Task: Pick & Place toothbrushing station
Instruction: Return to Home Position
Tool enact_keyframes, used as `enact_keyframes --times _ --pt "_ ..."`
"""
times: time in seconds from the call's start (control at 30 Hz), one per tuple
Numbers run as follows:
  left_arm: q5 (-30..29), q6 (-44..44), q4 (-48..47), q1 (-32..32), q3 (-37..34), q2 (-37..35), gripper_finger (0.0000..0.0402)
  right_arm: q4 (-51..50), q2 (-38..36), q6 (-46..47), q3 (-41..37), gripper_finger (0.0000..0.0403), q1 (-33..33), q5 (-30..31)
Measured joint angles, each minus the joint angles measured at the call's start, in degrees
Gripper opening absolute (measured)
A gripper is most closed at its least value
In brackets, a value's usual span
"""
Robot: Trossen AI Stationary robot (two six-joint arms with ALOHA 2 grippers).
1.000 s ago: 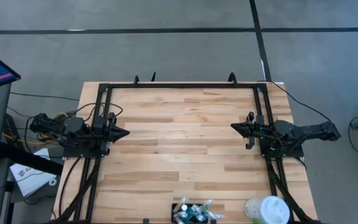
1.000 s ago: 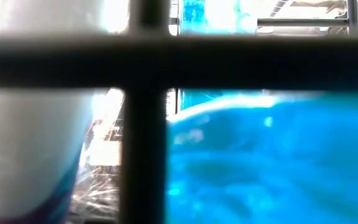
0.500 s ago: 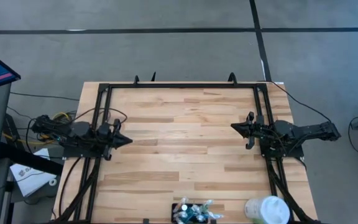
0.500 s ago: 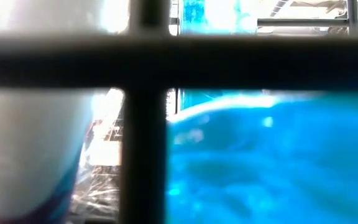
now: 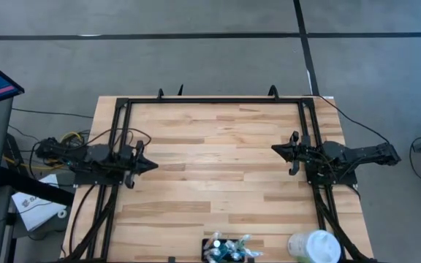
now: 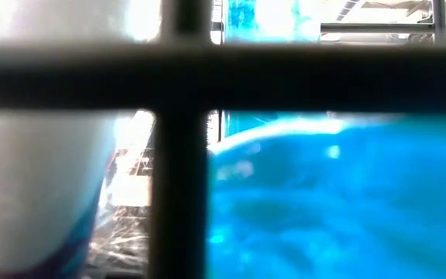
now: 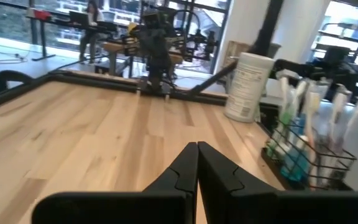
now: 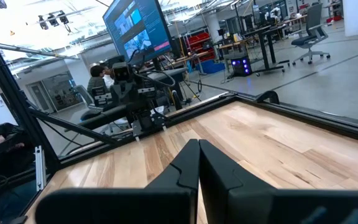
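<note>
Change: left gripper [image 5: 153,166] has edged toward the station [image 5: 229,250]; right gripper [image 5: 275,149] unmoved.
High: station at the table [image 5: 210,183] edge, white tub [image 5: 314,247] beside it.
Low: dark bars [image 6: 180,155] over blur.
Left wrist: fingers [image 7: 185,171] pressed together; toothbrushes [image 7: 288,115] stand in station.
Right wrist: fingers [image 8: 188,165] pressed together.

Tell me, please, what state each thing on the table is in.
Black wire mesh organizer: upright, filled with standing toothbrushes.
White round plastic canister: upright beside the organizer.
Left gripper: shut, empty, over the table's left side.
Right gripper: shut, empty, over the table's right side.
</note>
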Motion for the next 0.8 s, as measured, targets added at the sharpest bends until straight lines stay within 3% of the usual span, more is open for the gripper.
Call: enact_keyframes --times 0.27,0.8 --pt "5.1 0.5 -0.3 3.7 -0.1 0.0 0.0001 0.0 0.0 0.0 0.0 0.0 0.0 0.0" --pt "1.4 -3.1 0.2 4.9 -0.1 0.8 0.0004 0.0 0.0 0.0 0.0 0.0 0.0 0.0"
